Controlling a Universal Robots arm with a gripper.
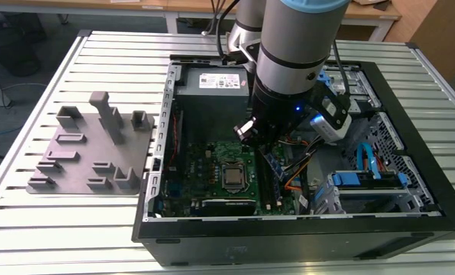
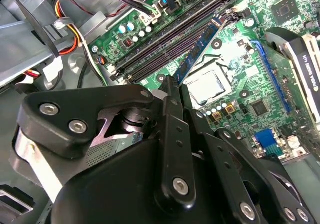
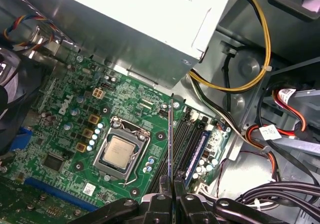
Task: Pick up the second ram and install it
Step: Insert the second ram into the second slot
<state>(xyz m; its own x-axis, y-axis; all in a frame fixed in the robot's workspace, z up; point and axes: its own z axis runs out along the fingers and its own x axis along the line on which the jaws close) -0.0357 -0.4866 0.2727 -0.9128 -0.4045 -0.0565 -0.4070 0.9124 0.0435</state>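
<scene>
jaws: clenched on the second ram (image 3: 170, 139); in the first wrist view one black finger (image 3: 159, 200) presses each flat face, the stick seen edge-on between them.
second ram: held upright on its long edge inside the computer case (image 1: 288, 246); in the second wrist view its blue-green board (image 2: 200, 48) runs out from the fingers (image 2: 172, 114) at an angle to the memory slots (image 2: 165, 41).
ram versus slots: it stands over the slot row on the side nearest the cpu socket (image 3: 120, 151); whether its lower edge touches a slot cannot be told.
arm: in the exterior view the arm (image 1: 296, 57) reaches down into the middle of the case, its wrist at about 1 o'clock from the cpu socket (image 1: 233, 175).
motherboard: green board (image 1: 204, 160) lying flat in the case, with the power supply (image 1: 212, 86) at 12 o'clock from it.
fixture plate: grey plate with upright posts (image 1: 82, 154) at 9 o'clock from the case, well apart from the jaws.
table: slatted metal table (image 1: 59, 229) carrying both the case and the plate.
</scene>
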